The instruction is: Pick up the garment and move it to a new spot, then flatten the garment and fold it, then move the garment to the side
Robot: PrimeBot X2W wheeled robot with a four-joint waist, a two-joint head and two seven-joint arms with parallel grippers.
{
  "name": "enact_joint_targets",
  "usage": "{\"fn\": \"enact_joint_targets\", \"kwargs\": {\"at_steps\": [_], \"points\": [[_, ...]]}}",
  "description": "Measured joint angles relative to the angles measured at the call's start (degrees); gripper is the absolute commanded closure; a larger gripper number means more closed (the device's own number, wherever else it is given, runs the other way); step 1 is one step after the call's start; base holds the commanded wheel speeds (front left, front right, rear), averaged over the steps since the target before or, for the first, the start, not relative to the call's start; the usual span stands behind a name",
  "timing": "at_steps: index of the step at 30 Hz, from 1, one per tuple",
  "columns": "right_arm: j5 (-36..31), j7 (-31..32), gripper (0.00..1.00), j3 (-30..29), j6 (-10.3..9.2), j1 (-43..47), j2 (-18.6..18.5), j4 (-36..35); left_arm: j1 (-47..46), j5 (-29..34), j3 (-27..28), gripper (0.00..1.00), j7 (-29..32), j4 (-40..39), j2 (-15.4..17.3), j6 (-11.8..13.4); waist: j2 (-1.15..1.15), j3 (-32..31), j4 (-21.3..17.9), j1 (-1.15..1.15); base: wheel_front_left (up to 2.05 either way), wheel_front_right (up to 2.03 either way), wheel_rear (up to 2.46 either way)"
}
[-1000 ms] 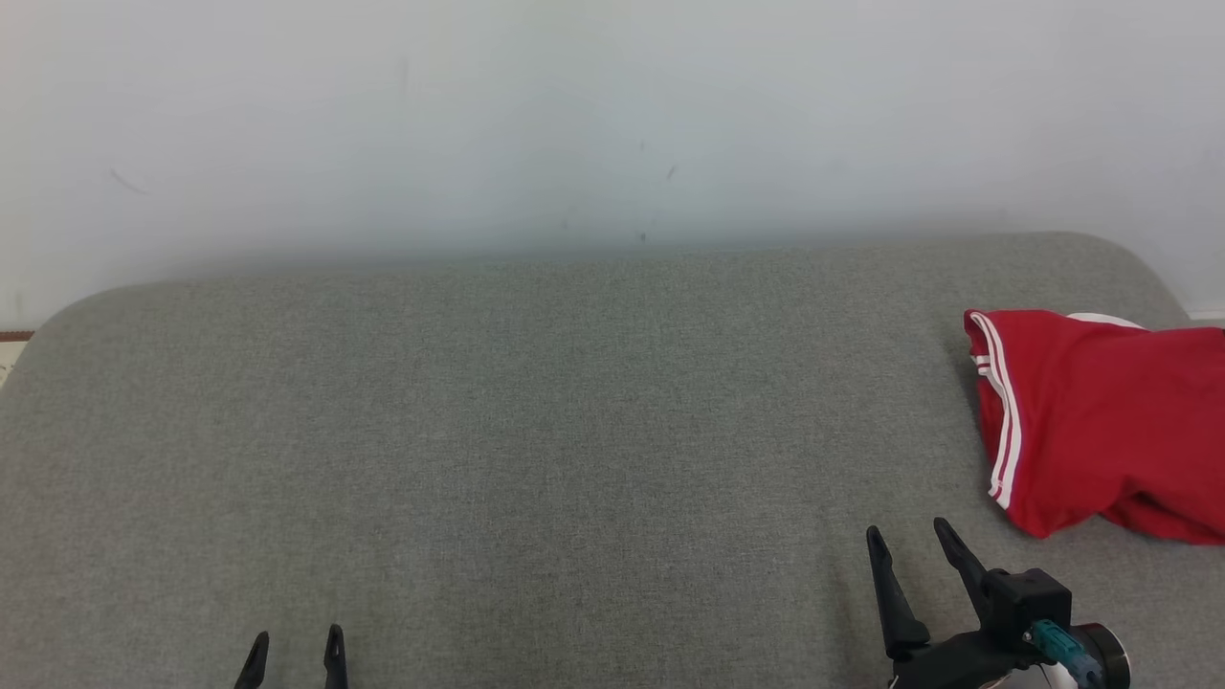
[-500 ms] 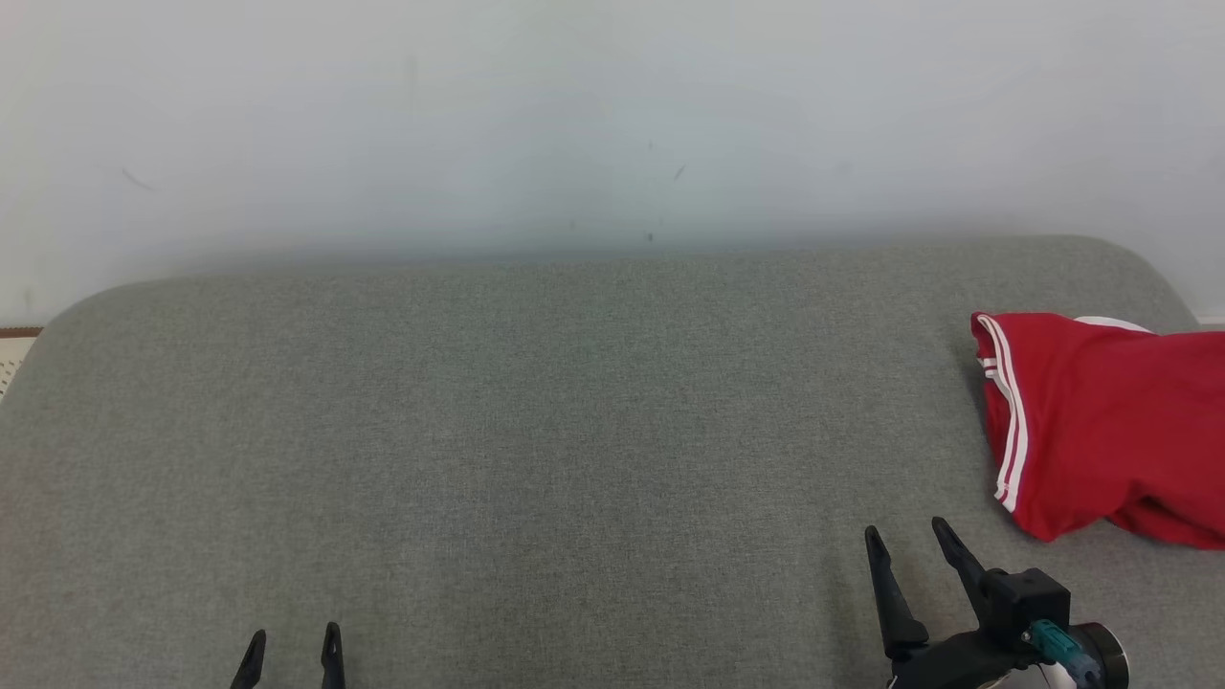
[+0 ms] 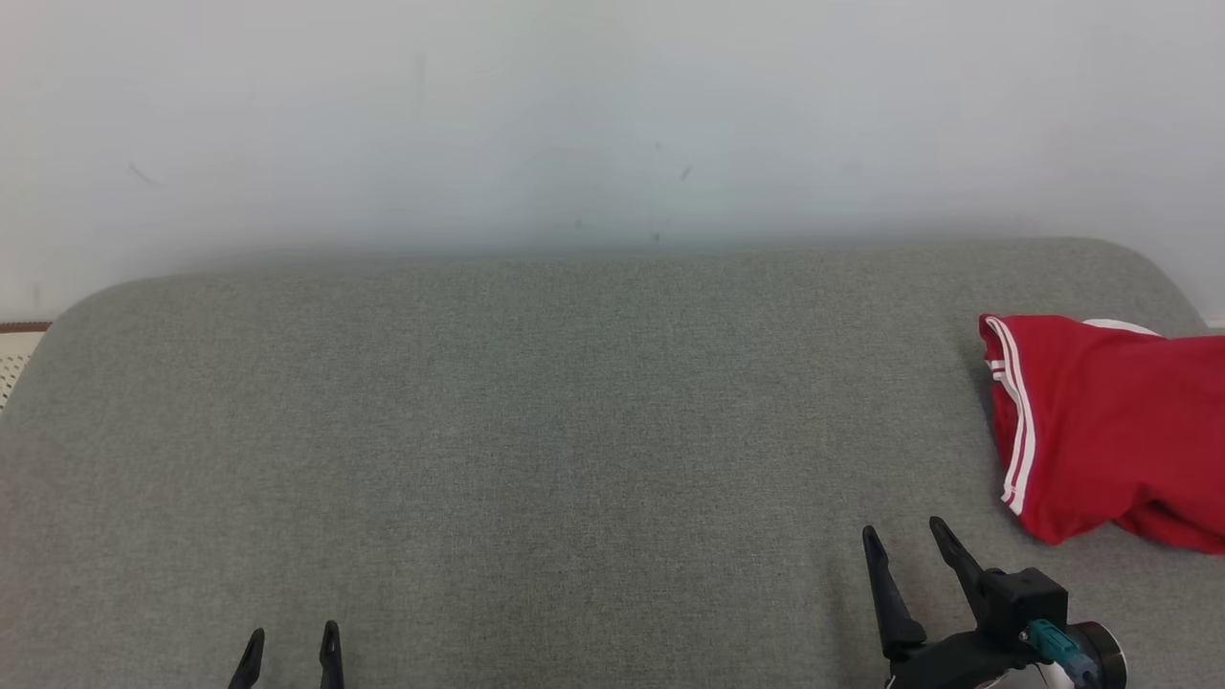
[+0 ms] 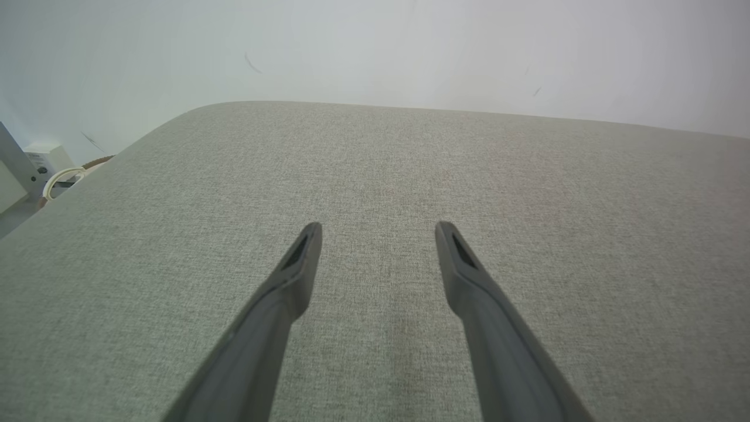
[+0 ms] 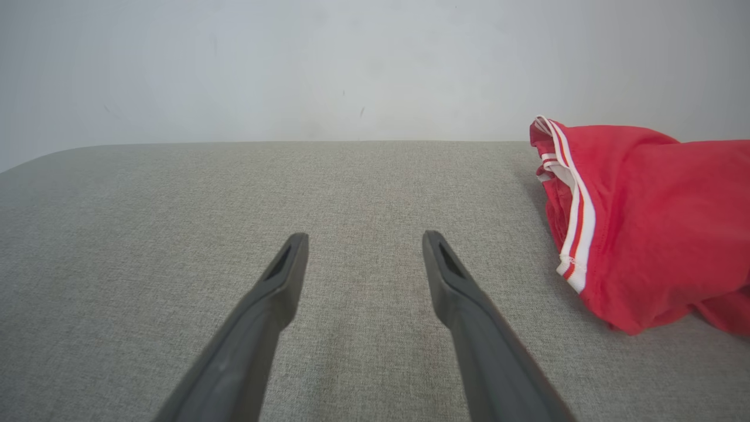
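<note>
Task item: red cloth garment with white-striped trim (image 3: pixel 1110 431), bunched at the right end of the grey woven-fabric padded surface (image 3: pixel 536 411), cut off by the head view's right border.
Left side: left gripper (image 3: pixel 294 629) low over bare fabric, well apart from the garment; fingers spread wide, holding nothing.
Right side: right gripper (image 3: pixel 902 525) near the garment's lower-left corner, not touching it; fingers spread wide, empty.
Backdrop: pale wall (image 3: pixel 612 115) behind the surface's far edge.

A padded surface (image 3: pixel 536 431) covered in grey woven fabric, rounded at its far corners, is set against a pale wall (image 3: pixel 574 105) marked by a few small dark specks (image 3: pixel 686 172). Past its left edge a white box (image 4: pixel 50 157) and what may be a looped cable (image 4: pixel 58 176) are glimpsed.
</note>
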Motion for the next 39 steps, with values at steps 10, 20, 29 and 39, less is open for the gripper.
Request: {"fn": "enact_joint_targets", "kwargs": {"at_steps": [10,20,29,39], "points": [[-0.1,0.0,0.00,0.1,0.00,0.0,0.0,-0.1,0.0,-0.3,0.2,0.00,0.0,-0.2,0.0,-0.1,0.00,0.1,0.4,0.00,0.00,0.00,0.00],[-0.4,0.0,1.00,0.3,0.00,0.4,0.1,0.5,0.1,-1.2,0.2,1.00,0.0,0.9,-0.1,-1.5,0.00,0.1,0.7,0.00,0.00,0.00,0.00],[6.5,1.8,1.00,-1.1,0.00,2.3,0.6,1.2,0.2,-8.0,0.9,1.00,2.8,3.0,-0.5,-2.0,0.00,0.2,0.9,0.00,0.00,0.00,0.00],[17.4,4.5,1.00,-3.5,0.00,2.3,1.1,-0.2,0.1,-19.1,1.0,1.00,5.0,1.9,-0.5,-3.0,0.00,0.3,1.1,0.00,0.00,0.00,0.00]]}}
